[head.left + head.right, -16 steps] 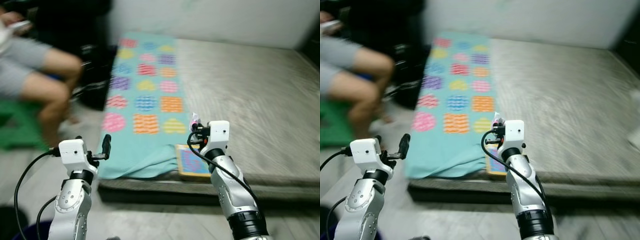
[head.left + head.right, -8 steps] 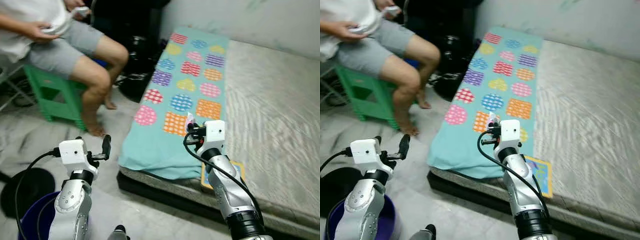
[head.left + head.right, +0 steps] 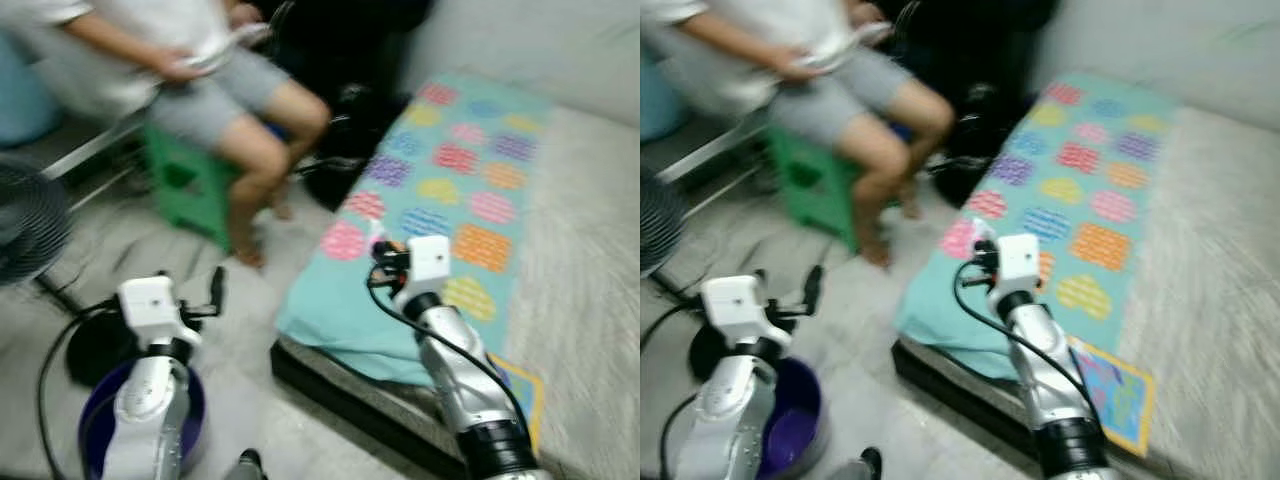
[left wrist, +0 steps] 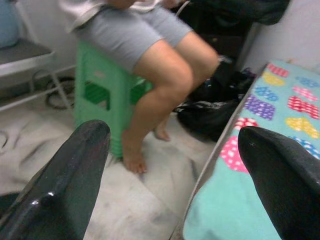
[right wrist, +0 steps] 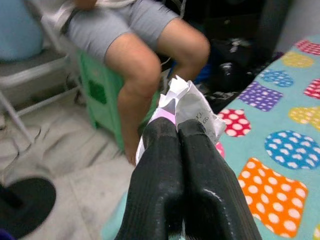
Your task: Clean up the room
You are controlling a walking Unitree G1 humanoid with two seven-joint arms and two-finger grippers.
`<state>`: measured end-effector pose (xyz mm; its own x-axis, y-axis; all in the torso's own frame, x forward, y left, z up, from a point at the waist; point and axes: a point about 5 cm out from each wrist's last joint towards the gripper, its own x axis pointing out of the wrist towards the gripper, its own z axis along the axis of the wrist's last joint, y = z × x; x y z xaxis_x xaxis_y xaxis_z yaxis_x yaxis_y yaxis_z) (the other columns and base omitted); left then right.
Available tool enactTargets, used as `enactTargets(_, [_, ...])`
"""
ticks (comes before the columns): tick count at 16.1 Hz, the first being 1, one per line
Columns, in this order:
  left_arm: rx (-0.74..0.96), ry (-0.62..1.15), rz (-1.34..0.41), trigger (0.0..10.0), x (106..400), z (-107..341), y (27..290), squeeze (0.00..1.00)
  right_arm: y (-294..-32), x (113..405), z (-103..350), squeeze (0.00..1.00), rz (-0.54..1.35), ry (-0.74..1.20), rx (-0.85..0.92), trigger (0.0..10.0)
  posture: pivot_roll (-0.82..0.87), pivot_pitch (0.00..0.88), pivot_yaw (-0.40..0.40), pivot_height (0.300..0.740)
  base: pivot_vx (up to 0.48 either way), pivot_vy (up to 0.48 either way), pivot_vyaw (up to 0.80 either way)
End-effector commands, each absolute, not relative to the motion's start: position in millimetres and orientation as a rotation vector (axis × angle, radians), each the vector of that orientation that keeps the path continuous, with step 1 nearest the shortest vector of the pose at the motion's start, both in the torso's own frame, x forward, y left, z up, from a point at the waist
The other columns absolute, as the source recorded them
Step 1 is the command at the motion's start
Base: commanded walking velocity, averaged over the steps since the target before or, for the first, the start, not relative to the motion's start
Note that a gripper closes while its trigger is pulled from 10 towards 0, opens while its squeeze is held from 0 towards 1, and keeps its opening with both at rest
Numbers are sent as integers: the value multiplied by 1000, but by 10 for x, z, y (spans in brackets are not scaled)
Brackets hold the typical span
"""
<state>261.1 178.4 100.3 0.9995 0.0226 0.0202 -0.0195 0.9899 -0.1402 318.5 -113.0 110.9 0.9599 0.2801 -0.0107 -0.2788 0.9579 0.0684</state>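
The right gripper (image 5: 177,131) is clenched on a crumpled white-and-pink paper wrapper (image 5: 187,102) that juts just past its fingertips. Under it lies a teal blanket with coloured patches (image 3: 470,190); beyond sits a person (image 3: 190,80) on a green plastic stool (image 3: 190,185). The left gripper (image 4: 175,145) hangs spread wide above a round purple bucket (image 3: 790,420).

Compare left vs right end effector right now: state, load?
The left end effector has its fingers spread wide with nothing between them; the right end effector is pinched shut on a crumpled wrapper. Left hangs over the floor above a purple bin; right is raised by the teal patterned blanket. Both have black fingers.
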Motion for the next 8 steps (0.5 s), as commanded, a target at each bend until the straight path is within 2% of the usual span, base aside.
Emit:
enactTargets(1, [-134, -8, 35, 10000, 2608, 987, 1826, 0, -1117, 3188, 1141, 0, 290, 7, 81, 10000, -31, 108, -82, 740, 0, 0, 800])
enactTargets(8, [-126, -11, 39, 10000, 2621, 990, 1842, 0, -1092, 3191, 1149, 0, 300, 6, 87, 10000, -29, 105, -82, 740, 0, 0, 800])
